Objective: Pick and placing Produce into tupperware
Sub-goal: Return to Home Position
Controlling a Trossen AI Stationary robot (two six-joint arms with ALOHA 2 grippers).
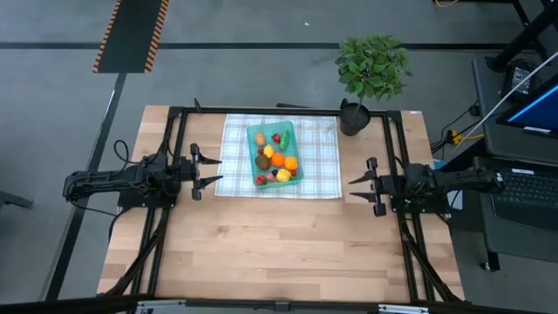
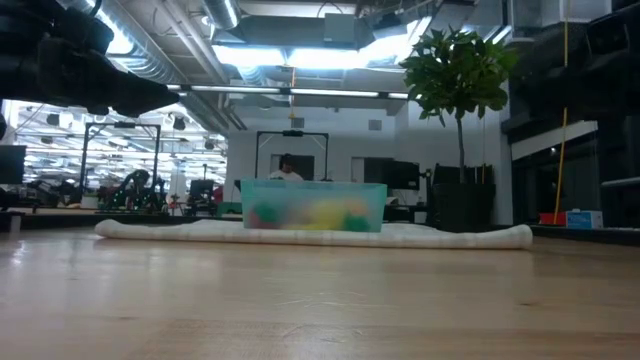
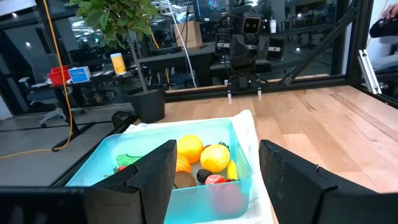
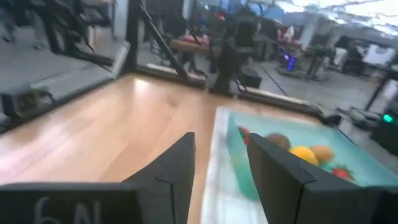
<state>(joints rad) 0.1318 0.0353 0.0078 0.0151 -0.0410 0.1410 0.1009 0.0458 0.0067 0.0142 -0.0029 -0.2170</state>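
The teal tupperware (image 1: 275,155) stands on a white-green checked cloth (image 1: 316,161) at the table's far middle. In it lie the produce (image 1: 277,161): oranges, a yellow lemon, a brown kiwi, red berries, something green. The left wrist view shows the tupperware (image 3: 144,153) with an orange (image 3: 189,148), a lemon (image 3: 214,157) and a red berry (image 3: 215,180) inside. My left gripper (image 1: 216,171) hovers open at the cloth's left edge. My right gripper (image 1: 352,188) hovers open just right of the cloth's near right corner. In the low view the tupperware (image 2: 313,207) shows, and my left gripper.
A leafy potted plant (image 1: 370,70) stands at the table's far right, beside the cloth's far right corner. Bare wooden table (image 1: 279,244) stretches across the near half. Black frame rails (image 1: 261,112) run along the far edge and both sides.
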